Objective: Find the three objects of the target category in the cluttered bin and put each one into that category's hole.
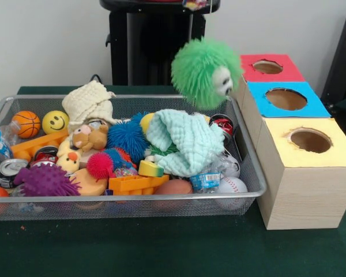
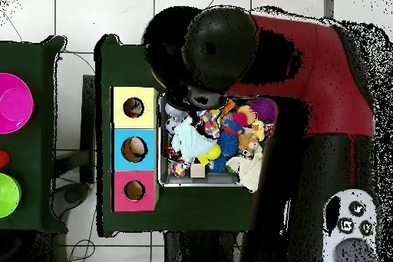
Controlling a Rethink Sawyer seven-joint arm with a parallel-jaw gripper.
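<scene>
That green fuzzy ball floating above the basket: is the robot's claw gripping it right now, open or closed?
Gripper: closed, gripping it. The green fuzzy ball hangs above the mesh basket, but no claw shows around it in the front view.

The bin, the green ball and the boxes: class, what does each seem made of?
The bin looks like metal wire mesh, silvery and see-through. The green ball seems soft rubber, covered in floppy strands. The boxes look like pale wood or wood-print board, with grain lines.
</scene>
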